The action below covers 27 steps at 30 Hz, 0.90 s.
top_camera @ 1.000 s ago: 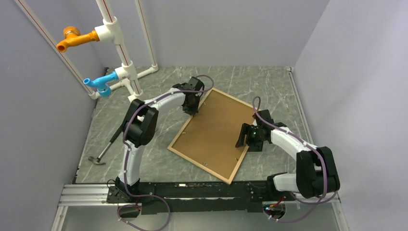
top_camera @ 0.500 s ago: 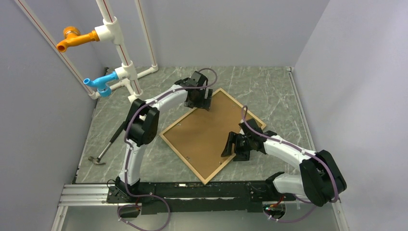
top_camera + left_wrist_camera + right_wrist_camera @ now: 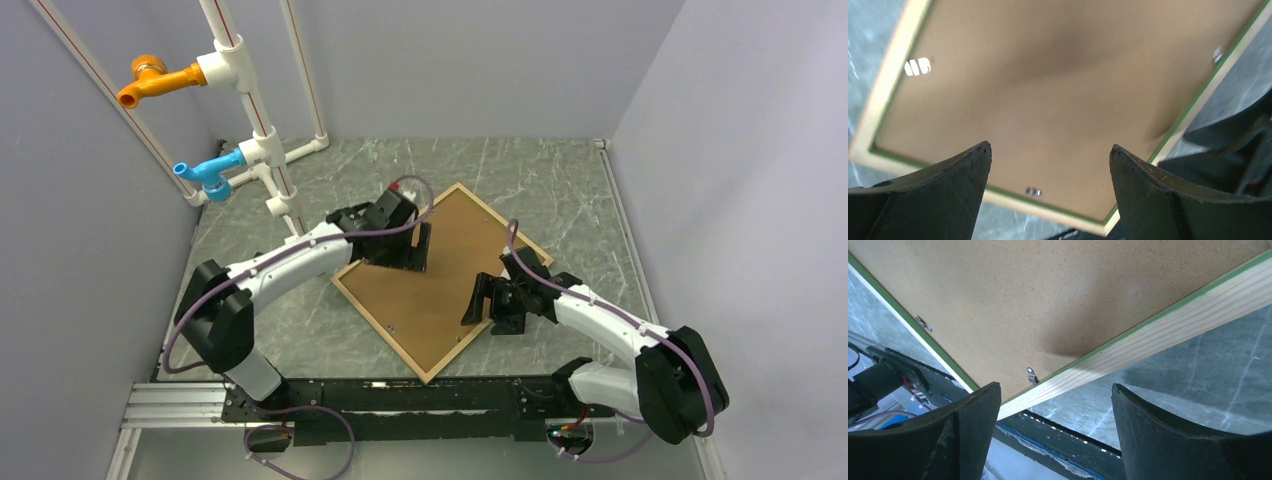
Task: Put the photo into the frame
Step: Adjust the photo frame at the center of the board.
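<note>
The frame (image 3: 378,332) lies flat on the table, turned like a diamond, with a pale wood rim and a green inner edge. A brown backing board (image 3: 440,290) fills it, held by small metal clips (image 3: 1031,374). The photo is hidden or out of view. My left gripper (image 3: 418,248) hovers open over the board's upper left part; in its wrist view the gripper (image 3: 1050,150) holds nothing above the board (image 3: 1058,90) and rim (image 3: 1041,210). My right gripper (image 3: 478,300) is open at the frame's right edge, and its wrist view shows the gripper (image 3: 1055,390) empty beside the wood rim (image 3: 1148,335).
A white pipe rig with an orange valve (image 3: 150,80) and a blue valve (image 3: 205,172) stands at the back left. Grey walls close in the left, back and right. A black rail (image 3: 400,395) runs along the near edge by the frame's lowest corner.
The frame turned a little and slid slightly left. My left gripper let go of its upper edge, opened and drew back over the board. My right gripper moved left and opened wider.
</note>
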Each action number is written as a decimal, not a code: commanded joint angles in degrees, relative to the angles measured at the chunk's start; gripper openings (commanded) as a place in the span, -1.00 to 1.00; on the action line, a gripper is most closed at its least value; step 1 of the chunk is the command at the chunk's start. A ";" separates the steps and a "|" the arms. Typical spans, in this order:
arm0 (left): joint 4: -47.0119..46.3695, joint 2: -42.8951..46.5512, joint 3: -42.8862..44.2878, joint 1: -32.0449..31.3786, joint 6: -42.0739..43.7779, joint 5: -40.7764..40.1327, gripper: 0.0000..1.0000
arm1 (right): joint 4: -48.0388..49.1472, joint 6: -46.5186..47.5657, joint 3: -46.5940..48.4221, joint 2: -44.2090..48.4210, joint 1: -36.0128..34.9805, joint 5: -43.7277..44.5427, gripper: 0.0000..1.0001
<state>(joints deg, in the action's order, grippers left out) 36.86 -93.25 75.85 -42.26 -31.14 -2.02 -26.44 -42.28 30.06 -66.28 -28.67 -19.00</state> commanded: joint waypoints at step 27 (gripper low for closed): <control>-5.44 17.40 -33.46 -4.06 -22.08 4.51 0.70 | -5.19 19.06 30.36 -24.21 33.19 4.73 0.75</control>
<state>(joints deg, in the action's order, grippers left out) 33.95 -77.19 43.31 -46.54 -52.03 1.32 -31.22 -25.30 54.68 -87.11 2.72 -16.51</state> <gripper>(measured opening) 0.849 0.870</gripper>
